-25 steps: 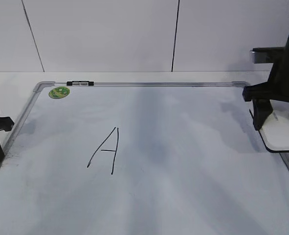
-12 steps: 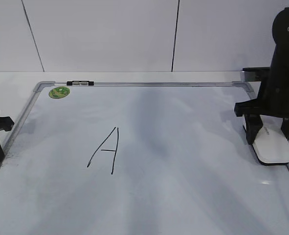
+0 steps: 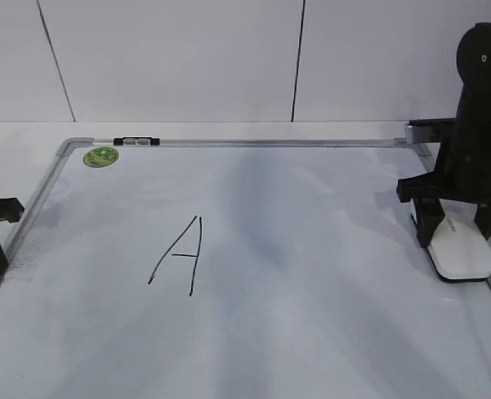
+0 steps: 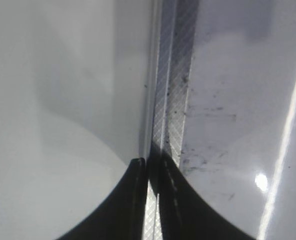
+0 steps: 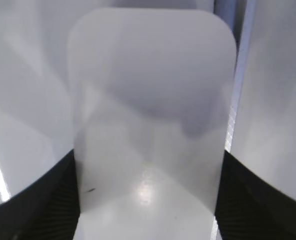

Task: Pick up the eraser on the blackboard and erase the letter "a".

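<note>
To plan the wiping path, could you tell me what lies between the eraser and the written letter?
In the exterior view, only bare whiteboard surface separates the eraser from the capital "A".

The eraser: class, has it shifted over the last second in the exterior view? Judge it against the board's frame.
Yes. The eraser, in the right gripper, has moved left, from overhanging the whiteboard's right frame rail to just inside it.

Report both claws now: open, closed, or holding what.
Left claw: closed, empty, at the board's left frame.
Right claw: closed on the eraser, at the board's right edge.
</note>
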Action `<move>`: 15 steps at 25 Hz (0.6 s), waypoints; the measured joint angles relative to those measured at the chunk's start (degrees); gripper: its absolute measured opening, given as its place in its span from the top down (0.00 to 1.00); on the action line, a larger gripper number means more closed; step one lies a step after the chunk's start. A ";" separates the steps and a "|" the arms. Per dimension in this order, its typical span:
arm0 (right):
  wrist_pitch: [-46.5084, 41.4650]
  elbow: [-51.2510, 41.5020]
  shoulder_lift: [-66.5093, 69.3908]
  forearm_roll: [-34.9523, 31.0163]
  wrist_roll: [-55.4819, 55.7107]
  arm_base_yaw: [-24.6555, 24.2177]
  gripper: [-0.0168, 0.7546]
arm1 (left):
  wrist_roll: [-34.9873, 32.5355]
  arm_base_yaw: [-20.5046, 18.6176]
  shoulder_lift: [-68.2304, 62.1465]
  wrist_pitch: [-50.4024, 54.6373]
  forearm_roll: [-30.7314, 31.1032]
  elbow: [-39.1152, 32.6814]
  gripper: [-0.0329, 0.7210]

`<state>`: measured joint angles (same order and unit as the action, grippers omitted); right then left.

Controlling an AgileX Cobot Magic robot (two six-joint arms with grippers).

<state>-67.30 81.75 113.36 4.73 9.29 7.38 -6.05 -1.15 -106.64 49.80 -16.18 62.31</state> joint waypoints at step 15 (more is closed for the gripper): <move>0.21 0.00 0.13 1.57 -0.12 0.00 0.25 | 0.00 0.00 0.00 0.00 -0.12 0.00 0.89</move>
<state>-67.09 81.75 113.49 6.30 9.16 7.38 -6.05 -1.15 -106.64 49.80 -16.30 62.31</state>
